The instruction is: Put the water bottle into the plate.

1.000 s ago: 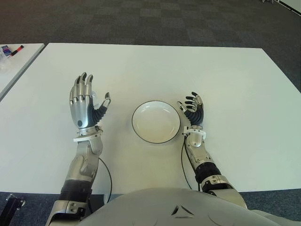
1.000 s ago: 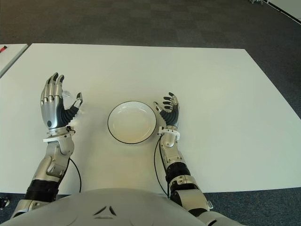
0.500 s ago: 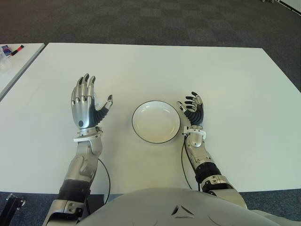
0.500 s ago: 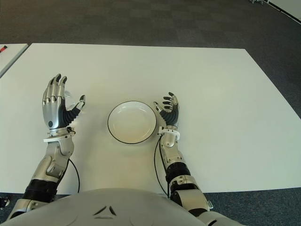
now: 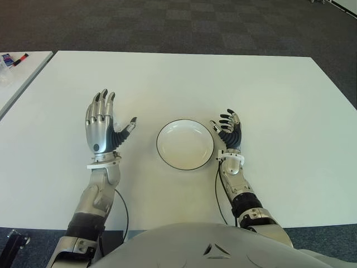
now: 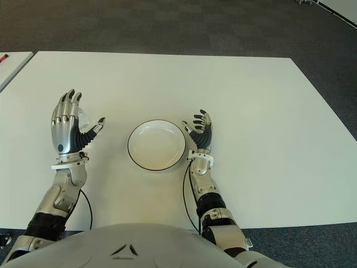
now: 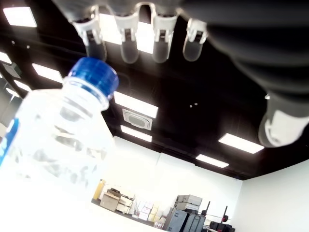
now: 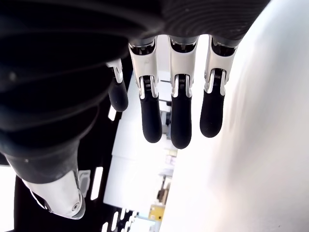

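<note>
Left robot hand (image 5: 101, 126) is raised with fingers spread, holding nothing; the bottle (image 7: 55, 145) stands just beyond its palm, left of the plate (image 5: 185, 144) on the bench (image 5: 268, 95). Right robot hand (image 5: 228, 129) shows beside the plate's right rim, fingers relaxed. Step in hand appears to be the approach; next, the fingers must close round the bottle.

Left hand (image 5: 102, 125) raised upright at left, fingers (image 5: 104, 103) extended and spread, thumb out to the right, holding nothing. Right hand (image 5: 229, 129) at right, lower, palm facing left, fingers (image 8: 180, 118) loosely extended, empty. Both forearms reach in from near edge.
</note>
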`<state>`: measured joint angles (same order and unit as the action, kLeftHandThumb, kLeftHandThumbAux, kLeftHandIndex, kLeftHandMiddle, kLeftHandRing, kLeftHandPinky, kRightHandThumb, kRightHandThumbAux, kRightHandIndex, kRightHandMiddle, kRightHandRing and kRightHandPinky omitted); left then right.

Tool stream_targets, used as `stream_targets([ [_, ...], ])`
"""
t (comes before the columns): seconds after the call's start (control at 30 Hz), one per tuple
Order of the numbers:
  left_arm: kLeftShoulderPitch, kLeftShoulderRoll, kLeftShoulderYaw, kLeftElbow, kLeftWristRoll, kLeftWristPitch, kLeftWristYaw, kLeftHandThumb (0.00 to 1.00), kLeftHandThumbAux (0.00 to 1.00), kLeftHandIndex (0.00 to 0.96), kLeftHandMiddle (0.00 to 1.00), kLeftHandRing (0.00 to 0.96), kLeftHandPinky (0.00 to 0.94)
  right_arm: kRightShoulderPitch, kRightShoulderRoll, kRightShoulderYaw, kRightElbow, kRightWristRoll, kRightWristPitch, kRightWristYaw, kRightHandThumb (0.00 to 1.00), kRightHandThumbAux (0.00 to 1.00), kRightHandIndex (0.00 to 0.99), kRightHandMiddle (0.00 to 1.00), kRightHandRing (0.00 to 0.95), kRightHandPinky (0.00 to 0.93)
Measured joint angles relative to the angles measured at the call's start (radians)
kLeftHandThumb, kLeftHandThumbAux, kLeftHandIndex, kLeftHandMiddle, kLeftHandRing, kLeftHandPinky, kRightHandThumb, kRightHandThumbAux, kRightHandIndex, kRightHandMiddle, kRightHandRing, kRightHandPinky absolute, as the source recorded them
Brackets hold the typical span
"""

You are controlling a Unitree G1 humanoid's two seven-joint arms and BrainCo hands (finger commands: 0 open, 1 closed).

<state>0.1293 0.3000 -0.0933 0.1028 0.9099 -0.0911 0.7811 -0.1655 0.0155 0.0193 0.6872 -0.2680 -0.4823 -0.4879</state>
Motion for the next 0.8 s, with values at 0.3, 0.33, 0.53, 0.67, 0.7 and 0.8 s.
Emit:
stream_targets([
  [0.3, -0.007, 0.003, -0.004, 0.022, -0.012, -0.010, 0.018, 0.256, 0.487, 0.000, 0.000, 0.000, 0.004, 0.000, 0.000, 0.000, 0.000, 0.000, 0.001, 0.000, 0.671, 0.730, 0.161, 0.331, 0.369, 0.406],
  [0.33, -0.008, 0.003, -0.004, 0.023, -0.016, -0.013, 0.018, 0.260, 0.486, 0.000, 0.000, 0.000, 0.006, 0.000, 0.000, 0.000, 0.000, 0.000, 0.001, 0.000, 0.670, 0.730, 0.161, 0.330, 0.369, 0.406],
  [0.53, -0.019, 0.001, -0.004, 0.024, -0.038, -0.024, 0.021, 0.336, 0.472, 0.000, 0.000, 0.000, 0.037, 0.000, -0.001, 0.000, 0.001, -0.001, 0.001, -0.003, 0.669, 0.725, 0.164, 0.335, 0.376, 0.418],
  [0.67, -0.025, -0.004, -0.004, 0.023, -0.052, -0.024, 0.021, 0.388, 0.456, 0.000, 0.000, 0.000, 0.055, -0.002, -0.003, 0.001, 0.004, -0.002, 0.000, -0.007, 0.672, 0.718, 0.170, 0.335, 0.378, 0.415],
  [0.7, -0.025, -0.005, -0.004, 0.023, -0.055, -0.024, 0.021, 0.402, 0.451, 0.000, 0.000, 0.000, 0.059, -0.002, -0.003, 0.001, 0.005, -0.003, 0.000, -0.007, 0.672, 0.715, 0.173, 0.334, 0.376, 0.413],
  [0.8, -0.025, -0.012, -0.004, 0.020, -0.061, -0.024, 0.022, 0.424, 0.444, 0.000, 0.000, 0.000, 0.070, -0.005, -0.005, 0.002, 0.009, -0.003, -0.002, -0.008, 0.672, 0.711, 0.177, 0.331, 0.372, 0.408],
])
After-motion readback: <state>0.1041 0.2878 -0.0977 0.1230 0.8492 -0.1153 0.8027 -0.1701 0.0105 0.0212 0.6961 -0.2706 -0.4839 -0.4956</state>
